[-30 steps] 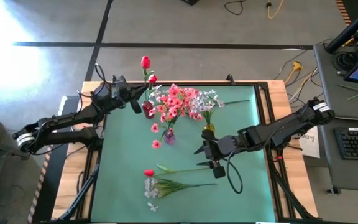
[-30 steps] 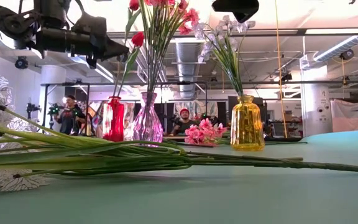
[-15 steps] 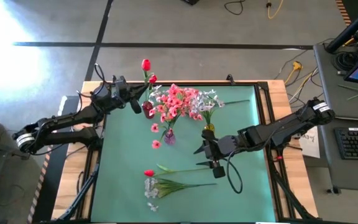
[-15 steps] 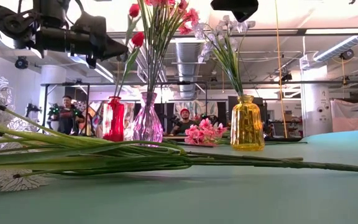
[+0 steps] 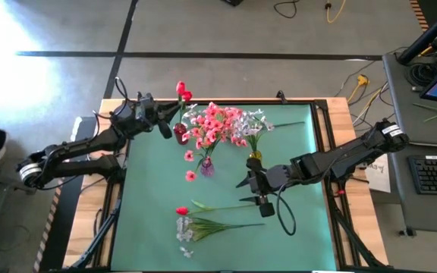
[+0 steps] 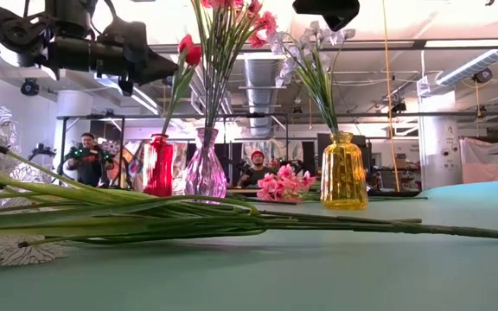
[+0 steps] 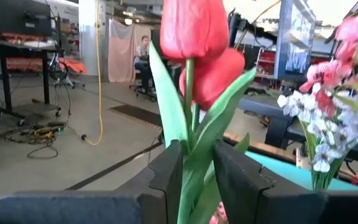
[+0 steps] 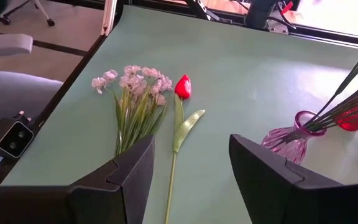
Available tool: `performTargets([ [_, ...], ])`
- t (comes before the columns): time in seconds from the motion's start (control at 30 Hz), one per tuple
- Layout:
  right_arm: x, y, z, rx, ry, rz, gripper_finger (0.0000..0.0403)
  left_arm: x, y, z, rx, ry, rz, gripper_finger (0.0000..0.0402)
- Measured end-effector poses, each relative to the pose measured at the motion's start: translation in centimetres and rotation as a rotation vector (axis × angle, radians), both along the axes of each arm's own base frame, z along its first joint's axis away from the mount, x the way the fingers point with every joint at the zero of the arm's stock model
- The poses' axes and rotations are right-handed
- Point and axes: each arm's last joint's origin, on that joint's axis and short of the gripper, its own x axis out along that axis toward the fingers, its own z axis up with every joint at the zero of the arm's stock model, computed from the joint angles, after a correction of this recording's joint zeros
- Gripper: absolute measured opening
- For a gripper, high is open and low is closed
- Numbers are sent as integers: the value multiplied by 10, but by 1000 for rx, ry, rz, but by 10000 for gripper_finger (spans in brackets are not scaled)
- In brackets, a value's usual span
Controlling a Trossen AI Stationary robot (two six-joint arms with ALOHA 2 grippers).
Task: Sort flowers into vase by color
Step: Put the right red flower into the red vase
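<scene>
Tulip stems are what you see between your left gripper's [image 7: 197,180] parted fingers, two red tulips [image 5: 181,91] rising just beyond the tips while their stems run down into the red vase [image 6: 157,166] below and just ahead of it, beside the purple vase [image 6: 206,173] of pink flowers [image 5: 212,125]. Your right gripper [image 8: 188,171] hangs with fingers spread and nothing between them, just beside the yellow vase [image 6: 344,171] of white flowers [image 5: 253,121]. Ahead of it, flat on the green mat [image 5: 294,235], lie a red tulip [image 8: 183,87] and a white spray [image 8: 132,81], side by side.
</scene>
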Motion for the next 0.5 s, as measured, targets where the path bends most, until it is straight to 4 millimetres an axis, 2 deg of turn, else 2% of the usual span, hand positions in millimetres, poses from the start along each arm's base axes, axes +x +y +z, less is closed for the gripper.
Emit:
performTargets([
  [0.37,0,0,1,18,-4,-10,201,-13,-10,0,-50,64,1,81],
  [0.5,0,0,1,47,1,-27,201,-20,-15,1,-81,84,1,97],
])
